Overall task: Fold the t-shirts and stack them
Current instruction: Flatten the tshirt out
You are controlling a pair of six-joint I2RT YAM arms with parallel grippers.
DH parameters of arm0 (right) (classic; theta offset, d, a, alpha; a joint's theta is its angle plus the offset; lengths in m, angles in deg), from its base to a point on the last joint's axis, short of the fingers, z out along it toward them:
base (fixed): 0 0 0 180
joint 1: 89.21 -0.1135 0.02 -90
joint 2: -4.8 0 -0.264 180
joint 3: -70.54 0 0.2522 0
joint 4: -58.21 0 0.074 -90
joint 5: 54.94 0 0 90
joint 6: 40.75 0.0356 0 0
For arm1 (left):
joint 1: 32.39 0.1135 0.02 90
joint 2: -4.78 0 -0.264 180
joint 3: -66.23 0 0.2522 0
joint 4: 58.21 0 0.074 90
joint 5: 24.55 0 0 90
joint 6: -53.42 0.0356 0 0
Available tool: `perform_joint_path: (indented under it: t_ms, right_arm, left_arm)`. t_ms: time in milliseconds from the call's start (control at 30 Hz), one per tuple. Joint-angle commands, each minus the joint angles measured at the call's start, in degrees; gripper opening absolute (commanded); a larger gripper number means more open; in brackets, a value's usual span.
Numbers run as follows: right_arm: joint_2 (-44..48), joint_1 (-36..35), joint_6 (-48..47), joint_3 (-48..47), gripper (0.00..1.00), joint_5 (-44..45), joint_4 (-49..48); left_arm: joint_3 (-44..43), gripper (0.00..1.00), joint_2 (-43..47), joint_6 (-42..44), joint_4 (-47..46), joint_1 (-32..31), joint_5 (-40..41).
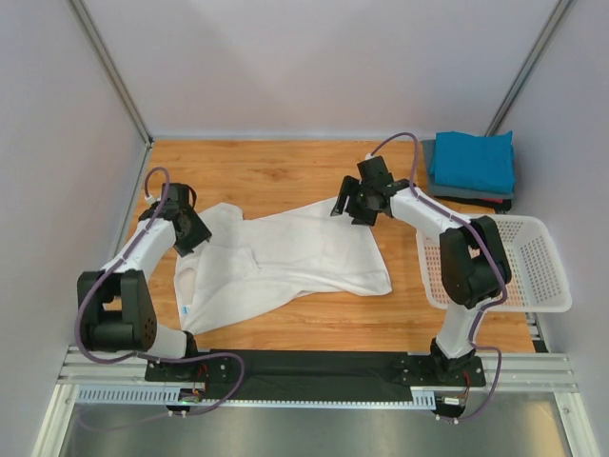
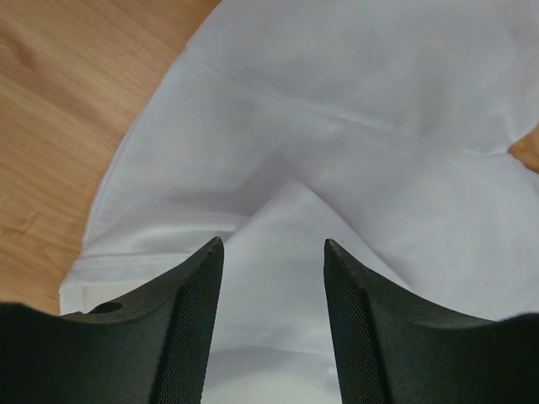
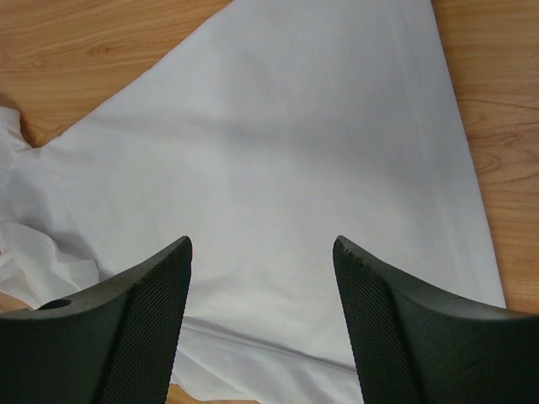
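Observation:
A white t-shirt (image 1: 295,257) lies spread and partly rumpled across the middle of the wooden table (image 1: 266,171). My left gripper (image 1: 190,236) hovers over its left end, near a sleeve. In the left wrist view this gripper (image 2: 274,245) is open, with white cloth (image 2: 379,126) folded in layers below and nothing between the fingers. My right gripper (image 1: 350,208) sits above the shirt's far right corner. The right wrist view shows it (image 3: 262,242) open over flat cloth (image 3: 295,126). A folded teal t-shirt (image 1: 473,160) rests on a folded dark grey one (image 1: 476,196) at the back right.
A white mesh basket (image 1: 547,249) stands at the right edge, beside the right arm. Grey walls close in the back and both sides. A black strip runs along the table's near edge (image 1: 314,362) between the arm bases.

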Motion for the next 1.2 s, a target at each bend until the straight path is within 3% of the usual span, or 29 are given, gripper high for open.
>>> perform_joint_path:
  t_ms: [0,667,767,933,967,1167]
  right_arm:
    - [0.5,0.1,-0.4,-0.7,0.70,0.8,0.4]
    - [-1.9,0.0,-2.4,-3.1,0.70,-0.3,3.3]
    - [-2.1,0.0,-2.6,-3.7,0.70,0.1,3.6]
    - [-3.6,0.0,-2.5,-4.4,0.70,0.1,3.8]
    - [-3.9,0.0,-2.1,-4.7,0.70,0.1,3.8]
    - [-4.6,0.1,-0.9,-5.0,0.69,-0.5,3.0]
  left_arm:
    - [-2.0,0.59,-3.5,0.3,-2.8,0.6,-2.0]
    - [1.4,0.54,-10.1,1.1,-10.1,0.6,-3.6]
    - [1.7,0.45,-10.0,1.1,-10.8,0.6,-3.8]
    - [2.2,0.04,-10.2,0.0,-11.6,0.6,-7.1]
    - [2.4,0.00,-9.9,-0.4,-11.8,0.6,-7.0]
    - [3.2,0.00,-3.7,1.5,-12.8,0.6,-12.3]
